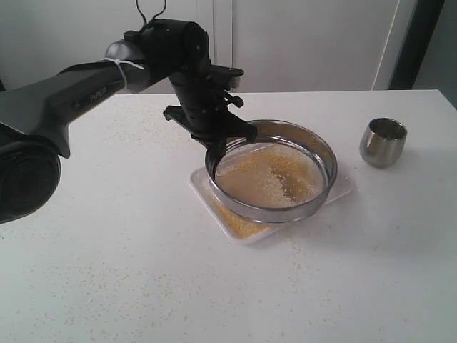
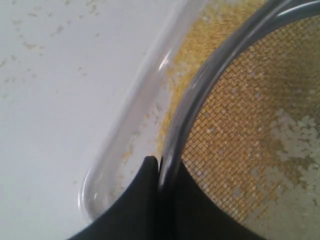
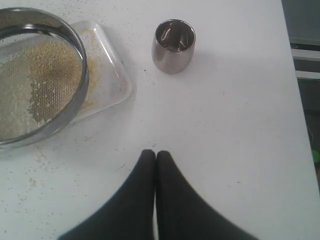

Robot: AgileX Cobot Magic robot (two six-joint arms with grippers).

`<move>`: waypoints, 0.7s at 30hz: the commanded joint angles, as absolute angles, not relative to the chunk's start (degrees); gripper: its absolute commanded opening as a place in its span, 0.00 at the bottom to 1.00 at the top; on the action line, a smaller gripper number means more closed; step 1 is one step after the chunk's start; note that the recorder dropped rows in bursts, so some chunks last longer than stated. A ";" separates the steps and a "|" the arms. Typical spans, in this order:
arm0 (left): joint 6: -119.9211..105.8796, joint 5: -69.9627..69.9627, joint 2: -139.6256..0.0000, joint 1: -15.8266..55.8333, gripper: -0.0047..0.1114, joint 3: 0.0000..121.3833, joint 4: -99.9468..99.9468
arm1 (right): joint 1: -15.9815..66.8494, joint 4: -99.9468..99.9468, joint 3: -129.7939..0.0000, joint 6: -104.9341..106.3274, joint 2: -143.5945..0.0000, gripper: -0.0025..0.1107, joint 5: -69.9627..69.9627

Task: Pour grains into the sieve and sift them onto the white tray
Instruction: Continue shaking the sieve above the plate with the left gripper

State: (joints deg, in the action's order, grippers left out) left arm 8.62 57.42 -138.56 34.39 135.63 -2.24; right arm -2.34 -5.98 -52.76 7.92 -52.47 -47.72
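Observation:
The sieve (image 1: 273, 211) sits over the white tray (image 1: 202, 187), its steel rim (image 2: 200, 85) pinched between the jaws of my left gripper (image 1: 216, 151) (image 2: 162, 162), one finger inside the wall and one outside. Pale and golden grains (image 1: 270, 180) lie on the mesh, with whitish patches (image 2: 295, 142) in the left wrist view. Fine golden granules (image 1: 239, 225) cover the tray under the sieve. My right gripper (image 3: 155, 154) is shut and empty over bare table, well away from the sieve (image 3: 83, 75) and tray (image 3: 114, 75). It is out of the exterior view.
A small rounded steel cup (image 1: 383, 141) (image 3: 173, 45) stands upright to the right of the tray. Stray specks dot the white table (image 1: 107, 271) around the tray. The table's right edge (image 3: 295, 100) runs beside the cup.

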 commanded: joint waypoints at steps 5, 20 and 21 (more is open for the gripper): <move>11.95 53.38 -136.08 35.26 0.04 136.01 -5.28 | -2.88 -5.75 -52.58 7.75 -52.15 0.02 -47.05; 11.02 60.77 -136.38 35.60 0.04 136.01 -2.02 | -2.88 -5.75 -52.58 7.64 -52.15 0.02 -47.16; 10.49 55.02 -136.72 35.62 0.04 136.01 -1.78 | -2.88 -5.75 -52.58 7.64 -52.15 0.02 -47.16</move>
